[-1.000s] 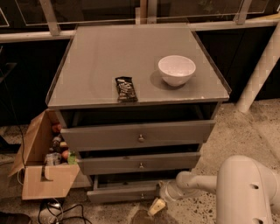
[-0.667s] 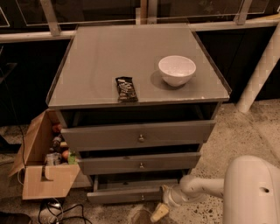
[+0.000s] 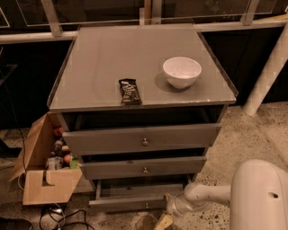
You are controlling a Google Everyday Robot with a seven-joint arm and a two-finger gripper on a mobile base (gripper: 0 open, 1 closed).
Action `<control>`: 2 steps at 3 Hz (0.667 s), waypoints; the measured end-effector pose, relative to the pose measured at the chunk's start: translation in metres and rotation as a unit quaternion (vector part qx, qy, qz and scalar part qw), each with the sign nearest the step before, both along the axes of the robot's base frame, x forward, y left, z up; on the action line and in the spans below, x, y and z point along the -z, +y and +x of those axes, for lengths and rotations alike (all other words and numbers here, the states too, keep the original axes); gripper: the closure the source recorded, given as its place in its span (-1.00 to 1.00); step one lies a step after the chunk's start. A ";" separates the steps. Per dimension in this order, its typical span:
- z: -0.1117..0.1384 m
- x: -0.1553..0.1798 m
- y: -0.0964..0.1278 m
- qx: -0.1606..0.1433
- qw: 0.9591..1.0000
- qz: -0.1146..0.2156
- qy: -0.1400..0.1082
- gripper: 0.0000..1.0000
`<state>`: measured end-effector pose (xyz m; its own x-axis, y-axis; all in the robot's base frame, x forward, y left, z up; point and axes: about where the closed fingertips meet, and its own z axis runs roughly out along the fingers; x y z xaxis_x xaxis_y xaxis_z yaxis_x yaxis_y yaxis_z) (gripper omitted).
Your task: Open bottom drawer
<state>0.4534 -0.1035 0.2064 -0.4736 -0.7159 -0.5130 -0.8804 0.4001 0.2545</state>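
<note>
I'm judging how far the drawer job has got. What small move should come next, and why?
Probably a short pull straight out from the cabinet. The bottom drawer is only part-way out, a strip of its box showing behind the front, and the end effector sits low at the front's right end, right of the brass knob.

A grey cabinet stands on speckled floor before dark windows, dimly lit.

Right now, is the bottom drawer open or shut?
Open, at least partly: the bottom drawer has its front pulled forward, and the box interior shows behind it. The gripper sits low by the drawer's right end.
</note>
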 end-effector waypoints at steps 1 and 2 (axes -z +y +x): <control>0.007 -0.010 0.001 0.002 1.000 0.003 -0.017 -1.00; 0.024 -0.028 -0.004 0.006 0.999 -0.002 -0.049 -1.00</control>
